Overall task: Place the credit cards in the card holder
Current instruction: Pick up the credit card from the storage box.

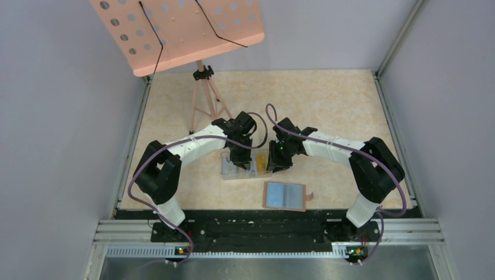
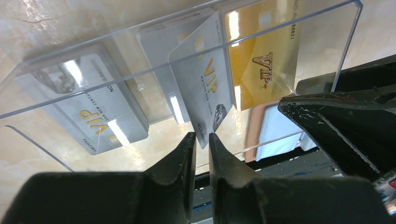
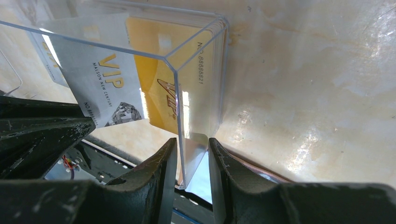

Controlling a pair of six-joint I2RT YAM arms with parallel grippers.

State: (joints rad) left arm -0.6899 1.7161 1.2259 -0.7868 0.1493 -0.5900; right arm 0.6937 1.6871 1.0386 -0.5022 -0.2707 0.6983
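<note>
I am reading "VIP" in gold lettering on three credit cards inside the clear box (image 2: 349,37). The tilted grey card (image 2: 205,79) is also showing "MAISON NEW CENTURY" and a diamond graphic. The gold card (image 2: 261,56) is showing "NO. 8888821" along its edge. The flat grey card (image 2: 93,112) is lying face up at the box's other end, its print reading inverted in the left wrist view. My left jaws are standing a narrow gap apart, with the lower corner of the tilted grey card sitting in that gap; I cannot tell whether they are pinching it or merely flanking it. My right jaws are standing open around the end wall of the clear box near its corner, beside the gold card. The card holder (image 1: 284,196) is lying open on the bench (image 1: 327,105), bluish inner faces up, near the front edge between my two arm bases and just apart from the box.
</note>
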